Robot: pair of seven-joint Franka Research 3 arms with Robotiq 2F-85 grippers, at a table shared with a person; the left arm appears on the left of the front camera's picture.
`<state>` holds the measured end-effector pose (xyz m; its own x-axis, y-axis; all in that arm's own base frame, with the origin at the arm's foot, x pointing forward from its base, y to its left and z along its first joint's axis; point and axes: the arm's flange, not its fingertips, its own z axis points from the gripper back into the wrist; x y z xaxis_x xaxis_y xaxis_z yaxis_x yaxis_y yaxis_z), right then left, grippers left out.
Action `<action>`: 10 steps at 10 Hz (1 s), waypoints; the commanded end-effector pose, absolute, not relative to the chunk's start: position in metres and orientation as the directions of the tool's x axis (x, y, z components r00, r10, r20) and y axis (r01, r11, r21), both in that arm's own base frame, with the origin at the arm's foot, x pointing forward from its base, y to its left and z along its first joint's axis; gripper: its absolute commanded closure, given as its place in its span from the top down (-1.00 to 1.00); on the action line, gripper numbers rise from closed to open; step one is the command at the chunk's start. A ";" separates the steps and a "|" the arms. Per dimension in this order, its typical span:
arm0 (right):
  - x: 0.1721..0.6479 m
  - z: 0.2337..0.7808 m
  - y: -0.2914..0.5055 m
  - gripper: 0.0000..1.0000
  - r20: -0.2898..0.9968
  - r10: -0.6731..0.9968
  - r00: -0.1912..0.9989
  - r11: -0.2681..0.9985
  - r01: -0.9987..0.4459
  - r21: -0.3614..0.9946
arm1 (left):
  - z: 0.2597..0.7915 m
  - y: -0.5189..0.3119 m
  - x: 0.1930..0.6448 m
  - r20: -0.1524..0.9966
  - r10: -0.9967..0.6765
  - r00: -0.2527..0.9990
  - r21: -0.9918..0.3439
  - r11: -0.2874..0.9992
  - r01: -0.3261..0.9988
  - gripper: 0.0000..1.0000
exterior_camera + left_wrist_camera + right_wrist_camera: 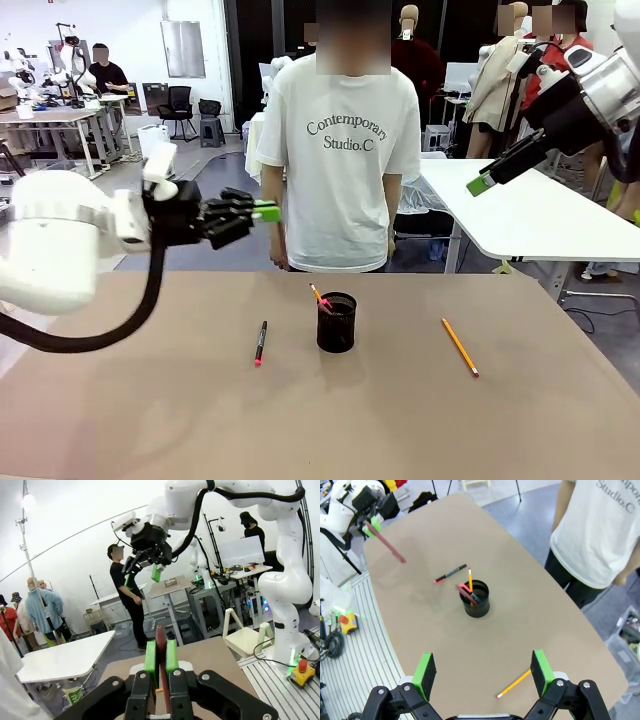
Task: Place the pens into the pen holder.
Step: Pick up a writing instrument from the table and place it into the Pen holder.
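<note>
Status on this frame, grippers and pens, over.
Left gripper shut on reddish pen, aloft. Right gripper open, empty, raised. Pen holder has pens in; black pen and pencil on table either side. Person at far edge, nothing blocking.

Black mesh pen holder (336,322) stands upright with pens (465,591) inside; black pen (260,343) lies left, orange pencil (460,347) right; left gripper (266,212) pinches a reddish pen (385,542).

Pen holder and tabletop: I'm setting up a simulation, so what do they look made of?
The pen holder looks like black mesh, probably metal: matte, with a faintly textured wall. The tabletop is smooth, matte tan without glare, perhaps laminate; the look leaves it open.
</note>
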<state>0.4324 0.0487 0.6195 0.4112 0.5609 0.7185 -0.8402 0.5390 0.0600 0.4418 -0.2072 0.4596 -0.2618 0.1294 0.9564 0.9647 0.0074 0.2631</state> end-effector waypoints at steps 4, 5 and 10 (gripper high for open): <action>0.433 0.620 0.048 1.00 0.725 0.557 0.405 0.532 -0.844 0.063 | 0.392 -0.275 0.472 0.935 0.072 -0.348 0.350 -0.015 0.937 -1.00; 0.433 0.620 0.048 1.00 0.725 0.557 0.405 0.532 -0.844 0.063 | 0.378 -0.286 0.487 0.934 0.055 -0.354 0.353 0.025 0.935 -1.00; 0.433 0.620 0.048 1.00 0.725 0.557 0.405 0.532 -0.844 0.063 | 0.401 -0.282 0.506 0.947 0.011 -0.322 0.322 0.024 0.946 -1.00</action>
